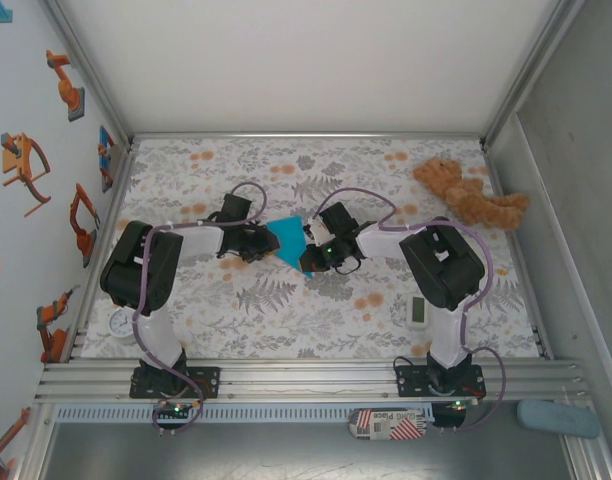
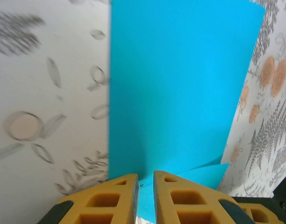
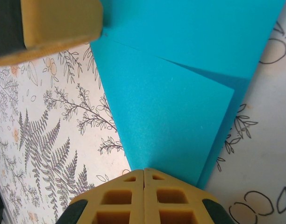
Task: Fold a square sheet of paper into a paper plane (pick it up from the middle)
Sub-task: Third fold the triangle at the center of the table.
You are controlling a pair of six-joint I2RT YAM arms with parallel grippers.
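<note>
The square sheet of paper (image 1: 289, 238), bright cyan-blue and partly folded with one flap over another, lies mid-table between both grippers. My left gripper (image 1: 267, 243) is at its left edge. In the left wrist view the yellow jaws (image 2: 146, 178) stand a narrow gap apart, and the paper (image 2: 180, 93) shows through the gap and stretches away ahead. My right gripper (image 1: 312, 258) is at the paper's lower right edge. In the right wrist view its jaws (image 3: 143, 171) are pressed together on the edge of the folded sheet (image 3: 171, 107), with a left fingertip (image 3: 54, 28) at the top left corner.
A brown teddy bear (image 1: 471, 195) lies at the back right of the floral tablecloth. A small white timer (image 1: 417, 310) sits in front of the right arm. A round white dial (image 1: 123, 325) rests by the left arm's base. Metal frame walls border the table.
</note>
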